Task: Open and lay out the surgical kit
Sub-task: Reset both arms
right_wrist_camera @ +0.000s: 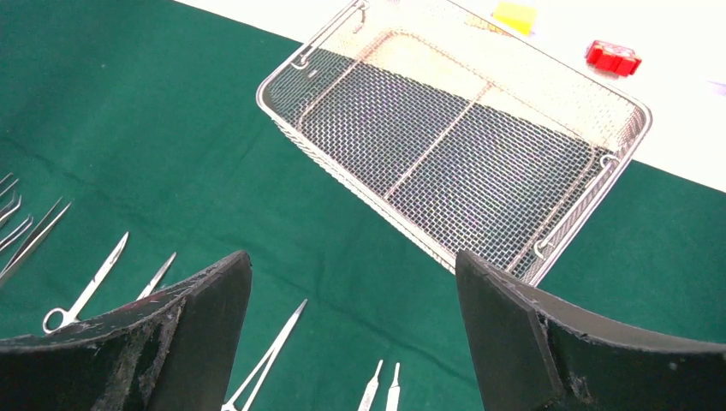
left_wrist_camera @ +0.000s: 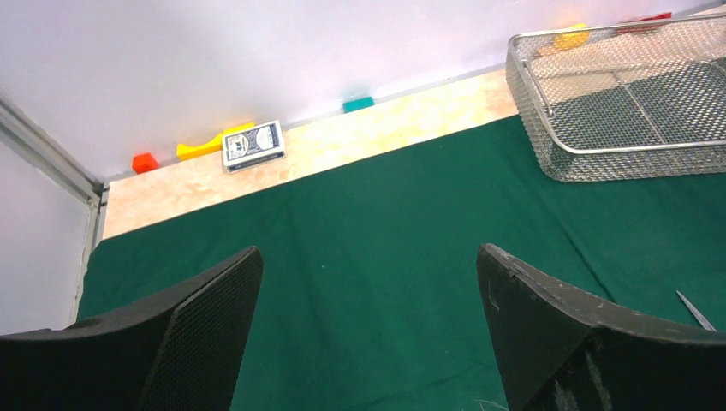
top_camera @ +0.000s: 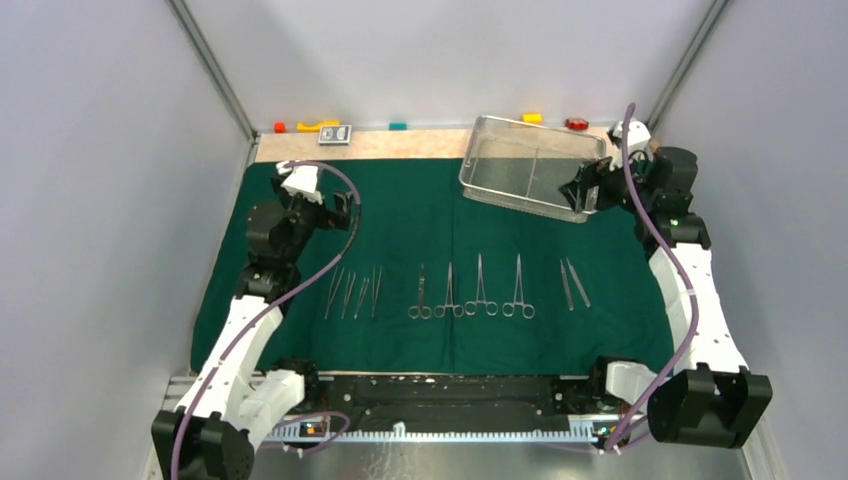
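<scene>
The dark green cloth (top_camera: 430,210) lies spread flat over the table. The silver wire-mesh tray (top_camera: 531,165) sits empty at the cloth's far right edge; it also shows in the right wrist view (right_wrist_camera: 462,145) and the left wrist view (left_wrist_camera: 625,94). Several steel instruments lie in a row across the cloth: tweezers (top_camera: 352,292) at left, ring-handled clamps (top_camera: 470,290) in the middle, two slim tools (top_camera: 573,283) at right. My left gripper (top_camera: 345,208) is open and empty above the cloth's far left. My right gripper (top_camera: 582,187) is open and empty beside the tray's right end.
Small coloured blocks (top_camera: 318,126) and a card box (top_camera: 335,134) line the far wooden strip by the back wall. A red block (top_camera: 576,124) and a yellow one (top_camera: 532,118) lie behind the tray. Side walls close in the table left and right.
</scene>
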{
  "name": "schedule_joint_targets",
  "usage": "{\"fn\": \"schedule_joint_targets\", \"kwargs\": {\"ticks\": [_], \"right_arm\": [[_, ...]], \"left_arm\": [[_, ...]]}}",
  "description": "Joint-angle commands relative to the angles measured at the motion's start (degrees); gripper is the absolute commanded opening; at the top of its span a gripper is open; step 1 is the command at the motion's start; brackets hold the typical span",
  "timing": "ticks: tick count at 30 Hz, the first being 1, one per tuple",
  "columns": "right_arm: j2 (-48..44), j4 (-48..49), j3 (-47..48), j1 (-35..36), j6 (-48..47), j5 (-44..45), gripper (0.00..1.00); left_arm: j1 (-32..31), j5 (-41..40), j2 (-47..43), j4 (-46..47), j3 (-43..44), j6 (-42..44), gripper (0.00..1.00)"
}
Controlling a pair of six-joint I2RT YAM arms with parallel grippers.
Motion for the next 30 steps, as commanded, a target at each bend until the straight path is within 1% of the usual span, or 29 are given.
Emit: {"fn": "schedule_joint_targets", "kwargs": {"ticks": [1, 4, 8, 19, 30], "right_arm": [[-3.8, 4.8, -2.0, 1.2, 0.6, 0.7, 0.87], [-6.3, 6.0, -3.7, 1.3, 0.2, 1.8, 0.88], [-8.9, 6.9, -5.4, 1.3, -0.6, 2.4, 0.88], [-9.5, 6.8, -6.2, 1.3, -1.0, 1.8, 0.88], [-9.4, 6.8, -6.6, 1.3, -1.2, 1.2, 0.89]], "left_arm": [[0.2, 3.3, -2.5, -1.2, -0.9, 1.0, 0.99], [0.3, 4.1, -5.4, 0.8, -3.4, 1.0, 0.99], [0.6, 4.3, -6.2, 0.3, -3.3, 1.2, 0.99], [1.2, 5.4, -7.7, -1.0, -3.6, 1.2, 0.99], [1.2, 5.6, -7.0, -1.3, -3.7, 1.5, 0.99]]}}
